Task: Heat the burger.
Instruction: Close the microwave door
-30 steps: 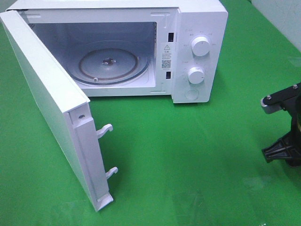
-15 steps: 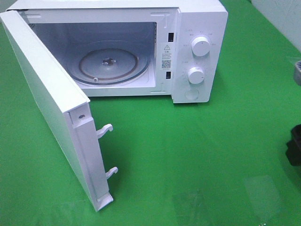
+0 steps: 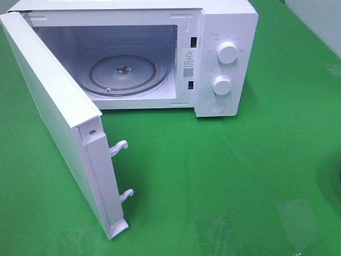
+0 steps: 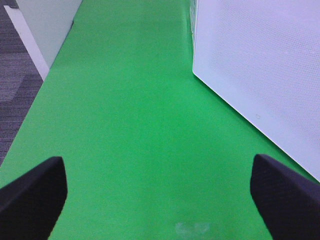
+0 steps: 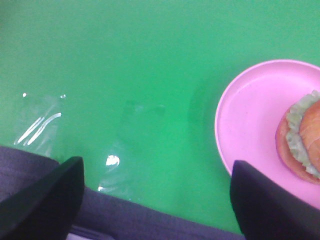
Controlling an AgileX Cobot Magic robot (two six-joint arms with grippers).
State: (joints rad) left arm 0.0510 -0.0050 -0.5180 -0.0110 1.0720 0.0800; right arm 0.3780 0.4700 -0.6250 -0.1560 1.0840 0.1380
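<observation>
On the left of the green worktop (image 3: 256, 160) the microwave (image 3: 224, 58) stands with its door (image 3: 53, 122) swung wide. The left end effector (image 4: 159, 187) hangs released beside it, empty. Off to the right, the right end effector (image 5: 155, 200) is also spread and empty, near the burger (image 5: 302, 142) on its pink plate (image 5: 245, 125). The burger looks soft, light and loosely stacked; lifting the stiff plate by its rim seems safer.
</observation>
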